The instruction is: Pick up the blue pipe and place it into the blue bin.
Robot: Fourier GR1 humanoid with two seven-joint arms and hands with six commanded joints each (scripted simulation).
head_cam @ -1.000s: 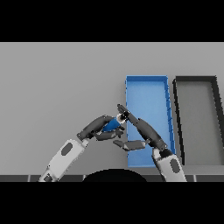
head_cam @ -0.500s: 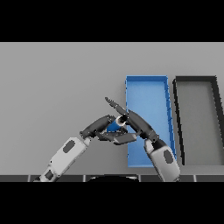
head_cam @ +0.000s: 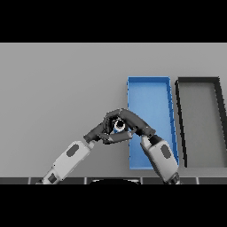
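Fingers of both hands, left hand [head_cam: 103, 131] and right hand [head_cam: 135, 123], now tighter round blue pipe [head_cam: 118, 126].

Blue pipe [head_cam: 118, 126] mostly hidden, enclosed between left hand [head_cam: 106, 129] and right hand [head_cam: 133, 123]; only a small blue-and-white patch is seen, shape and orientation cannot be told. Middle left and near right parts of blue bin [head_cam: 150, 93] are covered by right hand and forearm. Whether the pipe is touching the table cannot be told. Both arms are cut off at the near edge.
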